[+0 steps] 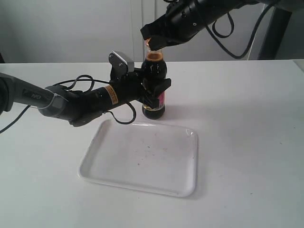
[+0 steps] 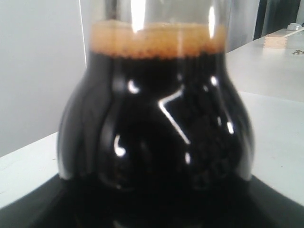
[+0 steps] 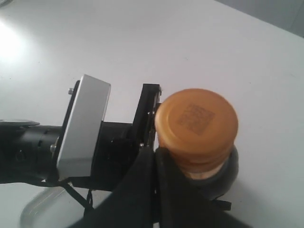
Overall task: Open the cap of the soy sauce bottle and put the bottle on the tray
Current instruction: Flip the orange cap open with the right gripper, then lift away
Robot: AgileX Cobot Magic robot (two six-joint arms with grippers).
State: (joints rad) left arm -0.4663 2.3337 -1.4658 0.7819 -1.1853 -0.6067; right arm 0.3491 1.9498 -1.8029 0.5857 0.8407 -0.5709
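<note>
Dark brown-black liquid under a tan foam line: 1 soy sauce bottle (image 1: 155, 66). It stands upright on the white table (image 1: 247, 123), just beyond the far rim of the tray (image 1: 142, 164) and outside it.

Orange-gold cap (image 3: 197, 121): 1, sitting down on the neck, with a printed square on top.

Left gripper (image 1: 156, 92): I see its 2 jaws clamped on the bottle's body at label height, 1 on each side. The bottle's shoulder fills its wrist view.

Right gripper (image 1: 154, 42): it reaches in from above, at the cap. 1 black finger (image 3: 156, 190) touches the cap's lower edge. The other is shut against it, so the gripper does not grip the cap.

Tray: white, shallow, rounded corners, faint specks on its floor.
</note>
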